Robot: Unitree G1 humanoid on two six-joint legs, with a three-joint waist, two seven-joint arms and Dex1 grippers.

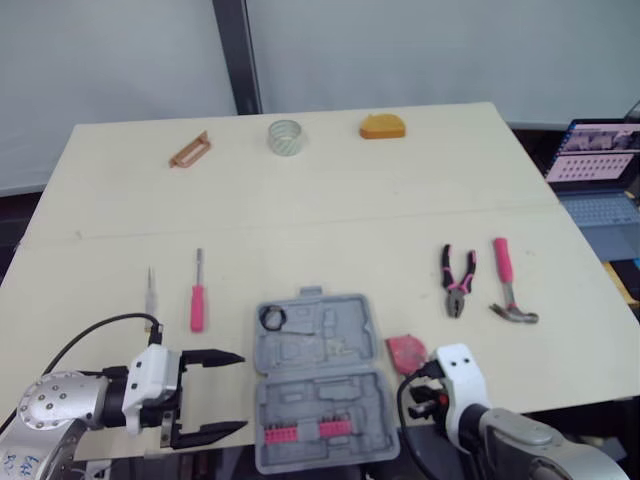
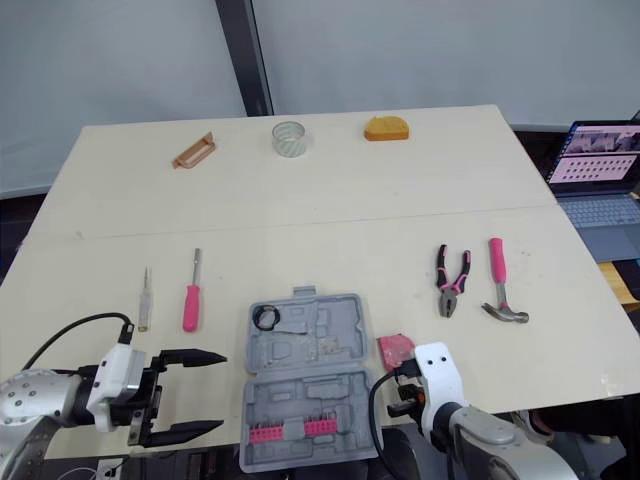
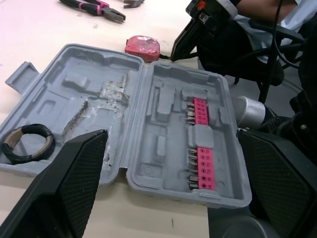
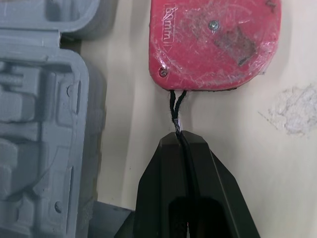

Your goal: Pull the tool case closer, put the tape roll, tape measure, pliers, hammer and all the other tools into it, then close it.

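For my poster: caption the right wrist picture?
Right gripper shut on the cord of the red tape measure, beside the tool case.

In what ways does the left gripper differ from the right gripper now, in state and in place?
The left gripper has its jaws wide open and holds nothing; the right gripper has its jaws shut on the black cord of the red tape measure. The left gripper sits to the left of the open tool case; the right gripper sits to its right. Both are at the near edge of the table.
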